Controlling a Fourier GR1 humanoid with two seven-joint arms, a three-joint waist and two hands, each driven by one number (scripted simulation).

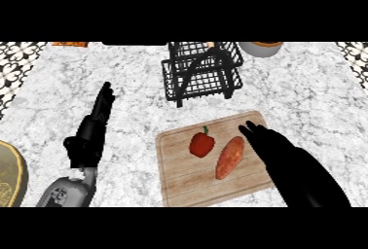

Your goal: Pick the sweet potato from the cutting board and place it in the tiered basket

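Sweet potato (230,157) lies on cutting board (179,185), red pepper (202,144) just left of it. Right hand (269,143) over the board's right side beside the potato, fingers straight, holding nothing. Left hand (92,131) over worktop (302,92), fingers straight. Tiered basket (202,73) beyond board.

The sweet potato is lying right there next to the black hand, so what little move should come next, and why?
Probably the right hand should shift slightly left and curl round the sweet potato. Its fingers are straight and beside it, holding nothing, and it lies on the cutting board, apart from the red pepper.
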